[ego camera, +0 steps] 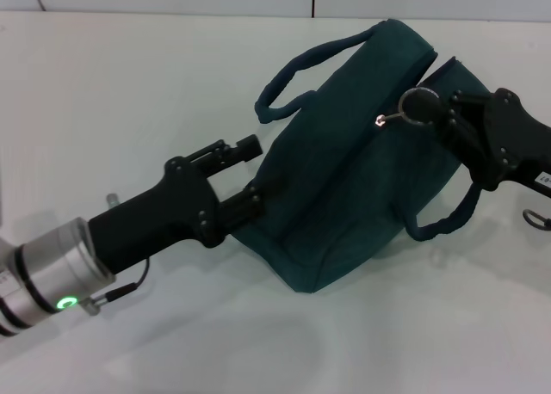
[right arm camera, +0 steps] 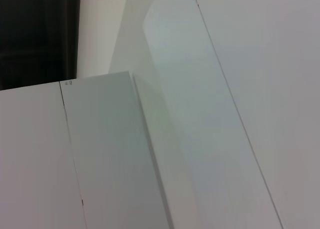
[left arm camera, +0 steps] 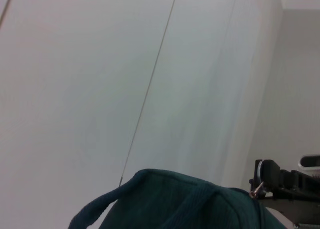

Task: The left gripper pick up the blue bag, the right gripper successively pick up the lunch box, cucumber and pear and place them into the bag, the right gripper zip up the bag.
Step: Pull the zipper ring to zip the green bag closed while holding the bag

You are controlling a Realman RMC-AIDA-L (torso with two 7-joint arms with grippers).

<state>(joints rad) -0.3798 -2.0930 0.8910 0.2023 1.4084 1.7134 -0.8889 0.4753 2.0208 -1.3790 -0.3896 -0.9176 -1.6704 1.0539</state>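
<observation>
Head view: the blue bag (ego camera: 344,179) lies on its side on the white table (ego camera: 129,93), its zipper line running up the middle toward the far end. One loop handle (ego camera: 301,71) arches over the far-left edge of the bag and the second handle (ego camera: 448,218) curls out near its right side. The left end effector (ego camera: 250,175) reaches in from the lower left on a black arm with a silver wrist (ego camera: 52,269) showing a green ring light. Its lower fingers press into the left side of the bag and are not yet closed on the fabric, while the upper finger stands just above that edge. The right end effector (ego camera: 430,110) comes in from the right edge, its fingers closed around the metal ring pull (ego camera: 411,106) at the far end of the zipper, grasping it.

Left wrist view: the bag (left arm camera: 175,204) fills the lower part, with one handle (left arm camera: 95,211) looping off it. Beyond it, the right end effector (left arm camera: 262,186) shows at the bag's edge beside the small zipper slider. White panels fill the rest.

Right wrist view: only white panels, their seams, and a dark opening in one corner are visible.
</observation>
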